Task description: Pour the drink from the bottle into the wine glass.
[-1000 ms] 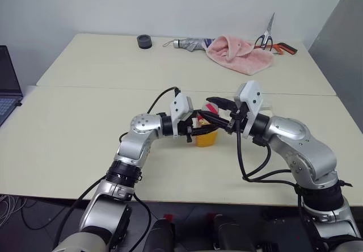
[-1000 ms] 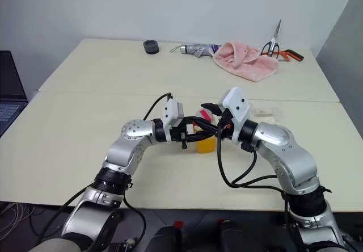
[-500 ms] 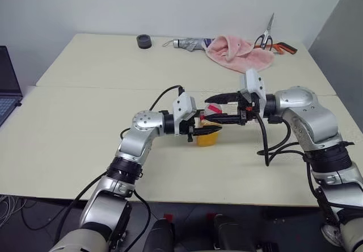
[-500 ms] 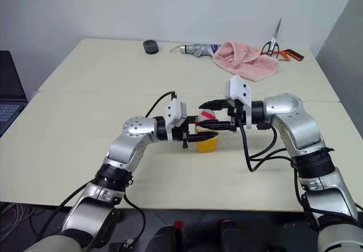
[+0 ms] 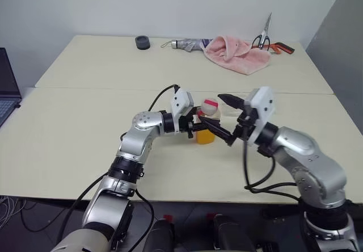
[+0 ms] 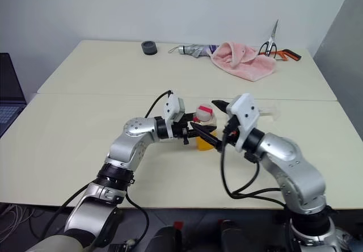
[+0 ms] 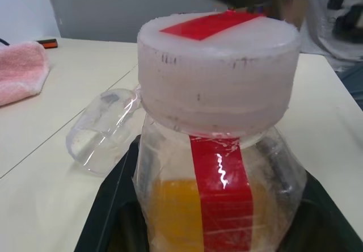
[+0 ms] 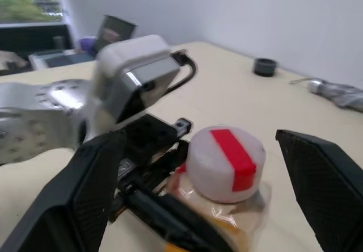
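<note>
The right gripper (image 5: 225,118) stands nearest to the robot, at about 4 o'clock from the bottle (image 5: 207,124), and its two black fingers are spread wide apart with nothing between them; in the right wrist view the fingers (image 8: 62,201) frame the white cap (image 8: 225,162) with its red stripe, but they do not touch it. The left gripper (image 5: 199,128) comes from 9 o'clock and is clenched on the upper part of the bottle, so the bottle stands upright near the middle of the front table (image 5: 68,144), with the cap still on. The drink (image 7: 170,206) is an orange-yellow liquid that fills the lower part of the bottle, and a red stripe label (image 7: 221,189) runs down its side. Just behind the bottle, at about 1 o'clock from it, the wine glass (image 6: 271,113) lies on its side on the table; the left wrist view shows its clear bowl (image 7: 105,128) beside the bottle. Further away, on the rear table, a black round object (image 5: 142,42) sits at about 11 o'clock, then a folded grey umbrella (image 5: 188,44), a pink towel (image 5: 237,54) and scissors (image 5: 264,37) with black handles at about 1 o'clock. A dark laptop (image 5: 7,87) is at the far 9 o'clock edge.
</note>
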### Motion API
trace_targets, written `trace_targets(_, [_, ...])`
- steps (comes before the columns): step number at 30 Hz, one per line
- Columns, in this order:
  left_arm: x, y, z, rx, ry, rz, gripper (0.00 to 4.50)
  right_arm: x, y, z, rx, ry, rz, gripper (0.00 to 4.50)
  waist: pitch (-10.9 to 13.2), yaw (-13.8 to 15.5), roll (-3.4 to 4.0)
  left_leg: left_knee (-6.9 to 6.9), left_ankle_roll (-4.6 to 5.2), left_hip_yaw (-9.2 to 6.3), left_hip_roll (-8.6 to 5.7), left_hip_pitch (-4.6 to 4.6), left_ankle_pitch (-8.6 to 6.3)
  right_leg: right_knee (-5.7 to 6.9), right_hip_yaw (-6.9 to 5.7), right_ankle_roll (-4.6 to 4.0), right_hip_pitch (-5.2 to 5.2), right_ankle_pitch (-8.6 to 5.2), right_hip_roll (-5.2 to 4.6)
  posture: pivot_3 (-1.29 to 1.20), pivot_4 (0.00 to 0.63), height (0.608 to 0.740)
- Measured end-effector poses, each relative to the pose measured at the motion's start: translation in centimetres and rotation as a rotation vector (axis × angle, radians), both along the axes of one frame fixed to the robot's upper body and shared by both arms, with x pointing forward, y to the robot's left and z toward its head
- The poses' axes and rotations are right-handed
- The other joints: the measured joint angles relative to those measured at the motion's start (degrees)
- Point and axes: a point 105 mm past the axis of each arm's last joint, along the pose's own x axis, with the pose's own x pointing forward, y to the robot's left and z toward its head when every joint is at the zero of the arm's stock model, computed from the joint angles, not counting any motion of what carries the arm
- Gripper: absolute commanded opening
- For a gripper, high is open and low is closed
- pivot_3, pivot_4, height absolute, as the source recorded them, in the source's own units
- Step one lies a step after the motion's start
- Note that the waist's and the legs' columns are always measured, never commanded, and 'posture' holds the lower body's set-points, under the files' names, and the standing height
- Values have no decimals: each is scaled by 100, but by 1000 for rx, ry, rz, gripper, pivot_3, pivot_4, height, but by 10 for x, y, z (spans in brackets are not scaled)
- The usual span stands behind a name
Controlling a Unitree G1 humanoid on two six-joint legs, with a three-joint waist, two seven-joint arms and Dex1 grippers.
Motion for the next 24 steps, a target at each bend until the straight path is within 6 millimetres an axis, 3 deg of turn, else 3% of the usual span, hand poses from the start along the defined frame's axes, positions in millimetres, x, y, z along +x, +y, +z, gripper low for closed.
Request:
trace_targets(9, [1,-5,1,0,-15,-22,1878,10,2,-2,30,-23,-110,4500,0,2,0,-1,1,1,-1,-4,-1,-8,0,-9,0,5,-2,0,150,740])
trace_targets(12, [1,-6,0,1,-20,-25,1878,10,4,-3,40,-16,-103,3889,0,0,0,-1,1,1,-1,-4,-1,-8,0,-8,0,5,-2,0,150,740])
trace_targets(18, [1,-5,0,2,-25,-29,1877,10,4,-3,49,-9,-91,1809,0,0,0,-2,1,1,-1,-3,-1,-8,0,-8,0,5,-1,0,150,740])
trace_targets(24, [0,-4,0,6,-30,-40,1875,9,4,-5,26,-8,-11,1807,0,-2,0,-1,2,2,-2,-3,-1,-8,0,-8,0,5,-1,0,150,740])
